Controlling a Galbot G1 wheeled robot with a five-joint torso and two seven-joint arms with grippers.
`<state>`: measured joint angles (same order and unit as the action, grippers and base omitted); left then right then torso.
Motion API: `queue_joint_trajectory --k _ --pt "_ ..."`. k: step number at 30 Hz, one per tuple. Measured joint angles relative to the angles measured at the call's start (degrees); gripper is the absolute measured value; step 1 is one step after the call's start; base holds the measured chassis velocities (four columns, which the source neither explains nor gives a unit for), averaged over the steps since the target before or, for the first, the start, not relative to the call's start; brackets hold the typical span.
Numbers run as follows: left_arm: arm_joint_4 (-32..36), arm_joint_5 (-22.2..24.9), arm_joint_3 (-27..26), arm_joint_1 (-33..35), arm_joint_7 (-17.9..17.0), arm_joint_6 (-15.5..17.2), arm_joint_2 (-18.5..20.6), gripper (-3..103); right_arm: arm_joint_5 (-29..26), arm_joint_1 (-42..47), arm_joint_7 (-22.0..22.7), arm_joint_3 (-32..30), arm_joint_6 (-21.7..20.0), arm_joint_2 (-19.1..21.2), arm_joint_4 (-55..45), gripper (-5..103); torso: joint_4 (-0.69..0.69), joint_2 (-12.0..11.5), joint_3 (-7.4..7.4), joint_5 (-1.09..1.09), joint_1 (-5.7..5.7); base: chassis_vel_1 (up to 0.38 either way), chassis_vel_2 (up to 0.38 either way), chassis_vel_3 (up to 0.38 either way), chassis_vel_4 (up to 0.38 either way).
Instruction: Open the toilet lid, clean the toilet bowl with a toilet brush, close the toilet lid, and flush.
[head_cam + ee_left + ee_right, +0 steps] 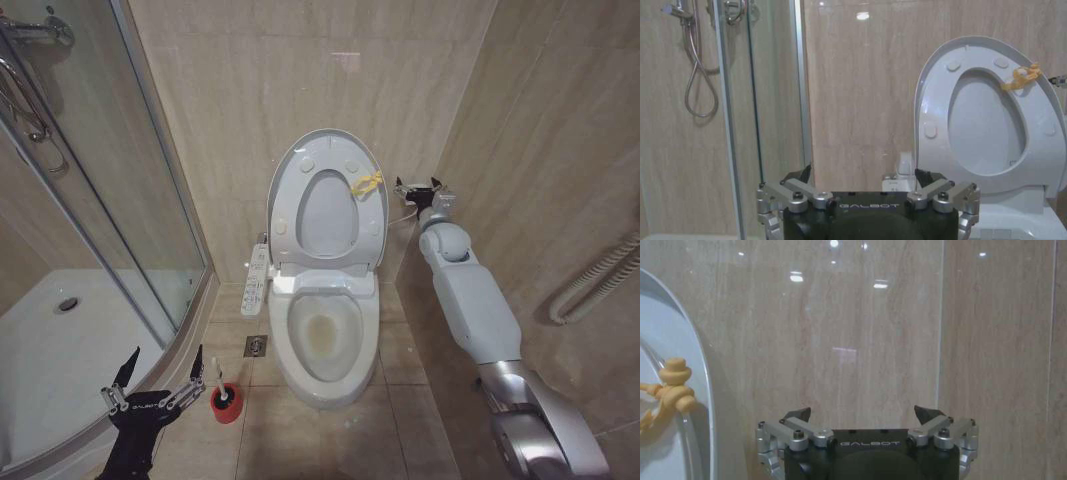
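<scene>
The toilet lid (pixel 327 205) is raised, standing near upright against the tiled wall behind the toilet bowl (pixel 327 340); it is glossy white and oval, with a yellow twisted tie (pixel 367 184) on its edge. The bowl sits open just below the lid, white ceramic with a yellowish stain inside. The toilet brush (pixel 222 388) stands on the floor to the left of the bowl, thin white handle upright.

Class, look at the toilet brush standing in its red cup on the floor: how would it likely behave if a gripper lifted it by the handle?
The toilet brush probably feels light: its white handle is thin and its bristle head small. The smooth stick may slip or twist between metal fingers. The little red holder cup looks narrow-based, so it might tip or lift along. The left gripper hangs open beside it.
</scene>
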<state>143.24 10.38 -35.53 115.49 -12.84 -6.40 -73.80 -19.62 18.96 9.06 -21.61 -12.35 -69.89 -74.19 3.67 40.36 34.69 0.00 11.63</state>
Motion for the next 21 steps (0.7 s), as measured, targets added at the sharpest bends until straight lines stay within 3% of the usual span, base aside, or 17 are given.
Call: queue_joint_trajectory --k 21 --pt "0.0 0.0 0.0 0.0 0.0 0.0 0.0 100 -1.74 1.22 0.16 1.12 1.02 0.82 -1.35 100 0.0 -0.01 0.01 0.0 0.03 -0.052 0.054 0.055 -0.05"
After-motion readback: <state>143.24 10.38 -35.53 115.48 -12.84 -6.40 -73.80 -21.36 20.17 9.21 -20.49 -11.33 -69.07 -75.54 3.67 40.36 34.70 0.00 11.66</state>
